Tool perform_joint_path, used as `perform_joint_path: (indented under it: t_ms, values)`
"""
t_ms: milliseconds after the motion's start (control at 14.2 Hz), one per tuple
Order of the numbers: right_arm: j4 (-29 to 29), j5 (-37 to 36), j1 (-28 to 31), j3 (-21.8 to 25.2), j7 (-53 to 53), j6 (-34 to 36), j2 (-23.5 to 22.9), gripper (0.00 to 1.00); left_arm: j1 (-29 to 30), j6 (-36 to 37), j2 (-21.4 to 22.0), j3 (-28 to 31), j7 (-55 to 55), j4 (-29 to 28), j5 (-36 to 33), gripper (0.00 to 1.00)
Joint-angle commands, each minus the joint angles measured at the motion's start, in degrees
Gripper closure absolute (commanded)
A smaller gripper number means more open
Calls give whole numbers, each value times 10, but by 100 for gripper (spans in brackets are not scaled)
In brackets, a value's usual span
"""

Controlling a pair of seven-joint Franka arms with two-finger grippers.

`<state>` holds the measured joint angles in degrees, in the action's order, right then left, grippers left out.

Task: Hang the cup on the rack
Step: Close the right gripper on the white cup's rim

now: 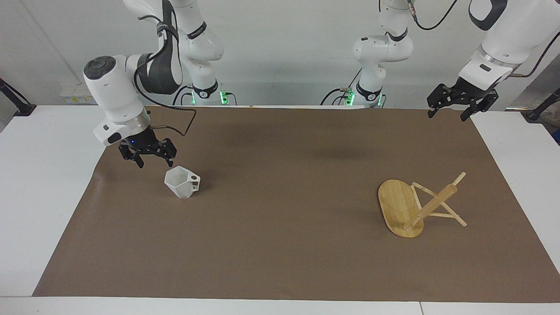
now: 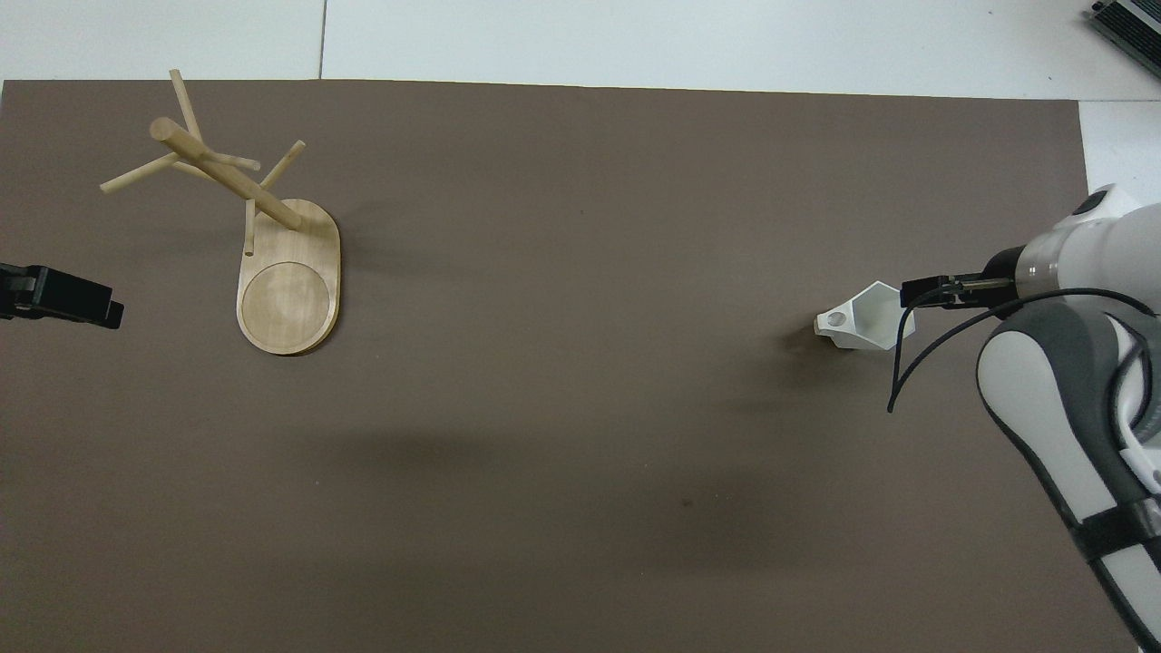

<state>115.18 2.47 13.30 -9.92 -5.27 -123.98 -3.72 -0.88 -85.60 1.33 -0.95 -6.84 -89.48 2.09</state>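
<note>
My right gripper (image 1: 149, 157) hangs released just above the cup (image 1: 181, 183) at its end of the tabletop, ready to grab. Left gripper (image 1: 460, 103) waits released; rack (image 1: 400, 205) stands upright.

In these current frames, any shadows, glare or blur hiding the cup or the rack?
Facing view: even light; the cup and rack are sharp, with faint shadows on the brown mat. Overhead view: soft dark bands cross the mat; the right gripper overlaps the cup's rim.
</note>
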Motion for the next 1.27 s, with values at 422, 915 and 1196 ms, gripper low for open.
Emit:
perform_joint_path:
  t_ms: [422,915,1196]
  values:
    - [59,11,8,-5,8,-91,-26,0,7,-3,15,-5,-3,-17,-11,0]
    - [59,11,8,-5,9,-91,-33,40,7,-4,15,-5,-3,-17,-11,0]
    - [54,11,7,-5,8,-90,-35,100,6,-3,15,-5,-3,-17,-11,0]
